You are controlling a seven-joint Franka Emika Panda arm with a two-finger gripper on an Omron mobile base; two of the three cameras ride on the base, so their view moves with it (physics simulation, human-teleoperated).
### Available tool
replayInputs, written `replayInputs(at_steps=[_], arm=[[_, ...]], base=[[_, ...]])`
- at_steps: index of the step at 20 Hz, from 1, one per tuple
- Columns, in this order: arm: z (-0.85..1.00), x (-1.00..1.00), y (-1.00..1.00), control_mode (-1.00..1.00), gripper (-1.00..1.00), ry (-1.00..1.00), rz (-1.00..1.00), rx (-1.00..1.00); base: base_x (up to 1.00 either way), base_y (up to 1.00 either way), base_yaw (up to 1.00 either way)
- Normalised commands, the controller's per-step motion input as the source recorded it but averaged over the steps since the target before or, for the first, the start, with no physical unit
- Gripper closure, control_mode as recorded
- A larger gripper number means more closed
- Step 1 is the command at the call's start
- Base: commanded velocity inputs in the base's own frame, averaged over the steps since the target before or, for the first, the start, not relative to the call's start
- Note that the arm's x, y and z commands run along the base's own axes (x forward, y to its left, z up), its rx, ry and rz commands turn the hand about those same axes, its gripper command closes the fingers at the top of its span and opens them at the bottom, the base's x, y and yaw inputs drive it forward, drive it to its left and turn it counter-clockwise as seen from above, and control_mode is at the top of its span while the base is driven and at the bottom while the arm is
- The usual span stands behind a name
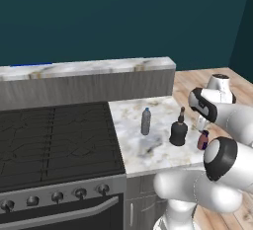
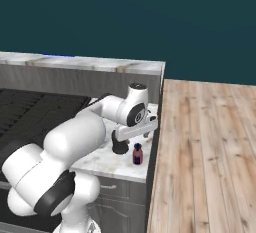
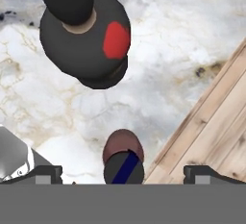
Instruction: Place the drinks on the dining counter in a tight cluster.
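— Where's the claw (image 3: 123,172) now?

— Hanging over the maroon bottle (image 3: 123,156), fingers spread wide with the cap straight below and between them. Nothing in its grip.

— And the others?

— The black bottle (image 3: 86,35) stands just beyond the claw, and the water bottle (image 1: 146,121) is farther off past that. All three are on the veined marble bench (image 1: 133,145), the maroon one near its edge by the plank floor (image 2: 210,147).

— Will the little one be tricky?

— Light, I'd judge, and easy to tip (so small and narrow). It looks smooth and hard, maybe slick. I'd close on the round body below the cap. The black one is squat and bulbous; its thin neck seems the better hold.
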Motion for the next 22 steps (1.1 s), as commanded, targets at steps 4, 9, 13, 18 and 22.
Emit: replayInputs(at_steps=[4,9,13,18,22], arm=[[-0.09,-0.03,-0.07,-1.0,-1.0,0.0,0.0,0.0],[-0.16,-0.02,-0.17,-1.0,-1.0,0.0,0.0,0.0],[-0.12,0.0,-0.08,-1.0,-1.0,0.0,0.0,0.0],[-0.02,0.01,0.0,-1.0,-1.0,0.0,0.0,0.0],[-0.03,-0.05,0.0,-1.0,-1.0,0.0,0.0,0.0]], base=[[0.0,0.0,0.0],[0.0,0.0,0.0],[0.0,0.0,0.0],[0.0,0.0,0.0],[0.0,0.0,0.0]])
